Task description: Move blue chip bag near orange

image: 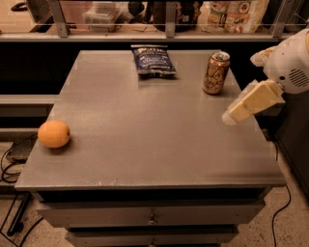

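The blue chip bag (pixel 153 60) lies flat at the far middle of the grey table (pixel 149 140), dark blue with white lettering. The orange (pixel 54 133) sits near the table's left edge, toward the front. My gripper (pixel 232 115) hangs at the right side, above the table's right part, just in front of and to the right of a drink can. It is far from both the bag and the orange and holds nothing that I can see. The white arm housing (pixel 289 65) is behind it at the right edge of the view.
A gold-brown drink can (pixel 215 72) stands upright at the far right of the table, right of the bag. A shelf with a rail and packaged goods (pixel 231 14) runs behind the table. Cables lie on the floor at left and right.
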`<act>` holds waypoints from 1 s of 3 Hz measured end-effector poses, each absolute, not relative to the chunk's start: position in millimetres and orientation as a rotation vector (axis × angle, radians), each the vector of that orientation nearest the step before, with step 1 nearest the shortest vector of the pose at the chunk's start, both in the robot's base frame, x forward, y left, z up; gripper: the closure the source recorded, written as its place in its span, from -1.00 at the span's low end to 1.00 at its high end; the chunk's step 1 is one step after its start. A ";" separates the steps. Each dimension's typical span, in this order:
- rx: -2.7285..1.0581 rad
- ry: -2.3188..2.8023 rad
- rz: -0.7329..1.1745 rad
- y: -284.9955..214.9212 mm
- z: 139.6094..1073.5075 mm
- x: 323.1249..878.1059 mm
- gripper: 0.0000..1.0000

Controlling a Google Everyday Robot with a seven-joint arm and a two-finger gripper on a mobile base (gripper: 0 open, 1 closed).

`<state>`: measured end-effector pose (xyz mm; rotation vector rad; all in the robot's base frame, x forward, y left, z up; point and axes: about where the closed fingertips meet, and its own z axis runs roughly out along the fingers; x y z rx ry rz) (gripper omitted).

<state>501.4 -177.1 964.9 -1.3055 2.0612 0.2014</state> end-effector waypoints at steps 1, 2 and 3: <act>-1.205 2.031 0.284 -156.3 957.2 549.4 -1.00; -1.213 2.030 0.287 -154.3 956.0 548.6 -1.00; -1.152 2.031 0.320 -143.6 952.2 564.8 -1.00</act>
